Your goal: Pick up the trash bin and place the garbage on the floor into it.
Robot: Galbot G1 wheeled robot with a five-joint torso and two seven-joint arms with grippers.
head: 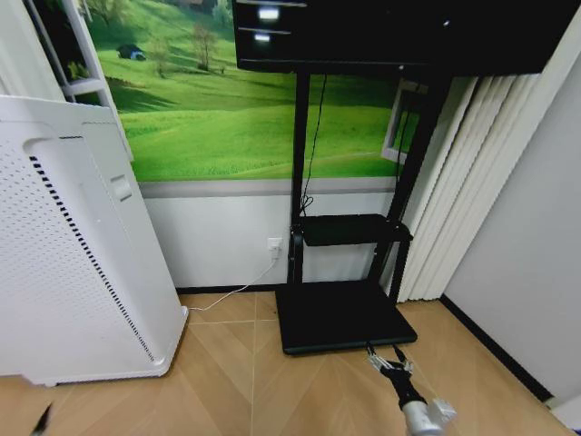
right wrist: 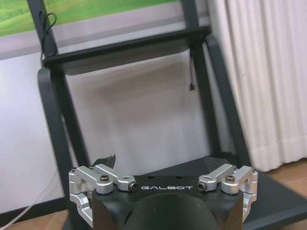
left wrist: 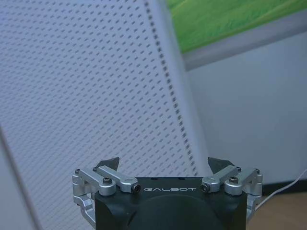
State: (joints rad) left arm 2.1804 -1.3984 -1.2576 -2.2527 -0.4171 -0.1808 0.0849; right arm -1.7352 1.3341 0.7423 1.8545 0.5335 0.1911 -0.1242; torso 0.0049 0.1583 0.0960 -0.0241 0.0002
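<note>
Black-based TV stand [head: 343, 313] faces the right gripper [head: 388, 360] (spread wide, empty); left gripper [left wrist: 165, 168] likewise gapes, empty.

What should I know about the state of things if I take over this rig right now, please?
Right end effector: open, empty, low over the floor beside the black TV stand base.
Left end effector: open, empty, facing the white perforated appliance.
The views face the wall and the stand; trash bin and garbage are elsewhere.
Done: nothing visible.
Left: find the bin, pick it up, put the garbage in.
</note>
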